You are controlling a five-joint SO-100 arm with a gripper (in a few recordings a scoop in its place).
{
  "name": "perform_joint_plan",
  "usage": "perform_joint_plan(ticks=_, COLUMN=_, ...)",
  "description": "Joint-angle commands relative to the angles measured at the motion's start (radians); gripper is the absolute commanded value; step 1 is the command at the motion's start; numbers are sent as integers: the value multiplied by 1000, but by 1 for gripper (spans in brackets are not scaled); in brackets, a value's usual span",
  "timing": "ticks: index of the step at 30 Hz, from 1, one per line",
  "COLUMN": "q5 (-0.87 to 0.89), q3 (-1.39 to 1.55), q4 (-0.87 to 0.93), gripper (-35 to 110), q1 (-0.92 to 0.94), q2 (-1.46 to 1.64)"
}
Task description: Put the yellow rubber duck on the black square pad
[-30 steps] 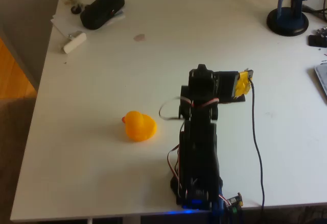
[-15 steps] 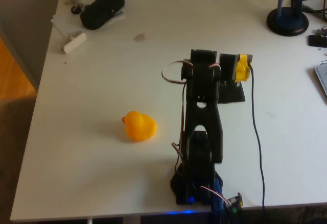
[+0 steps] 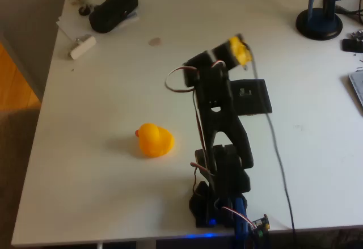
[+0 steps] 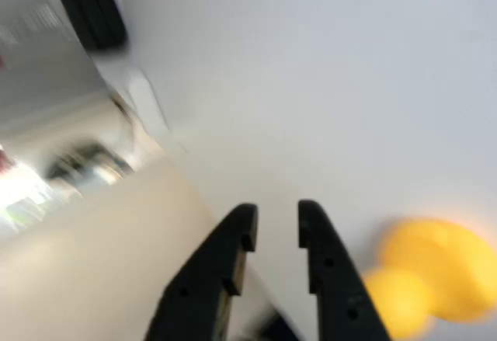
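A pale white bench point(image 3: 113, 192) fills the overhead view, with a strip of orange floor along its left edge. Nearest the lower edge stands the arm's base, and from it the black arm reaches up the picture. The yellow rubber duck point(image 3: 154, 140) sits on bare bench to the left of the arm, well apart from it, its beak pointing left. Just right of the arm's upper half lies the black square pad point(image 3: 255, 97), flat, with nothing on it. Farther up, the gripper point(image 3: 232, 49) hangs past the pad, so the duck lies down and to the left of it, on the arm's other side from the pad. In the blurred wrist view the gripper point(image 4: 272, 220) has its black fingers point(image 4: 233, 236) set a narrow gap apart with nothing between them, and the duck point(image 4: 427, 279) shows low on the right. By my reading the coming move turns on swinging back and leftward over the duck. At the far left corner rest a black pouch point(image 3: 113, 9) and a small white block point(image 3: 83, 47); at the far right, a blue stand point(image 3: 321, 16).
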Motion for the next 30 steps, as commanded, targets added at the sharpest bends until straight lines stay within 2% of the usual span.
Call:
perform_joint_plan(ticks=1, q5=-89, q3=-34, q4=61, gripper=6, q1=-115, q2=15)
perform_joint_plan(ticks=10, q5=-121, q3=-32, q4=376, gripper=6, q1=-434, q2=14)
perform_joint_plan(ticks=14, q5=-112, q3=-31, q4=463, gripper=7, q1=-532, q2=15)
perform_joint_plan(ticks=23, q5=-110, q3=-31, q4=483, gripper=30, q1=-537, q2=12)
perform_joint_plan(ticks=30, q5=-107, q3=-44, q4=466, gripper=33, q1=-537, q2=-202)
